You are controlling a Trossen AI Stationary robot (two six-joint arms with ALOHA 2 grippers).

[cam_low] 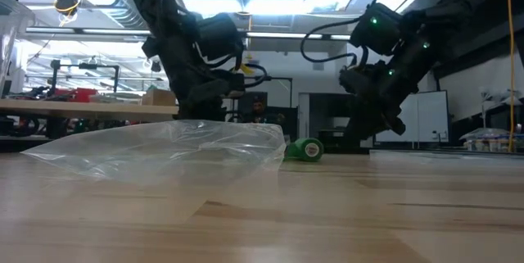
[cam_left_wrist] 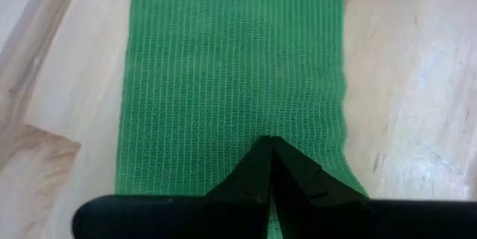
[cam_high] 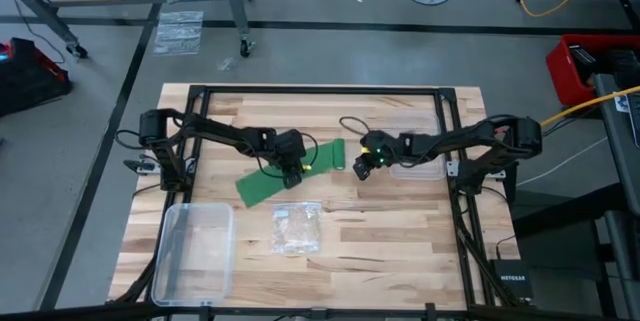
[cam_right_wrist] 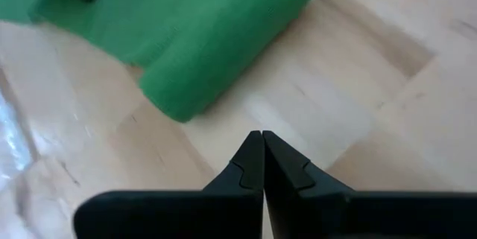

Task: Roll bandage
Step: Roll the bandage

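The bright green bandage (cam_high: pixel 275 181) lies slantwise on the wooden table. Its flat strip (cam_left_wrist: pixel 231 68) runs toward the near left, and its rolled end (cam_right_wrist: pixel 223 38) rests on the table at the far right of the strip; the low view shows it as a small roll (cam_low: pixel 307 150). My left gripper (cam_left_wrist: pixel 270 144) is shut and points steeply down over the middle of the flat strip (cam_high: pixel 296 173). My right gripper (cam_right_wrist: pixel 261 136) is shut too and hangs over bare wood just right of the roll (cam_high: pixel 360 168), a short gap away from it. My left gripper's shut fingertips (cam_left_wrist: pixel 257 166) come from above, slanting, onto the flat strip's middle (cam_left_wrist: pixel 261 123), pointing along its length. I cannot tell whether they touch the cloth or stand just over it. The strip lies flat on the table in one layer.
A crinkly clear plastic bag (cam_high: pixel 297 228) lies near the strip's near side and hides the left fingers in the low view (cam_low: pixel 164 144). A clear plastic box (cam_high: pixel 195 251) stands at the near left corner. A clear flat item (cam_high: pixel 420 169) lies under the right arm.
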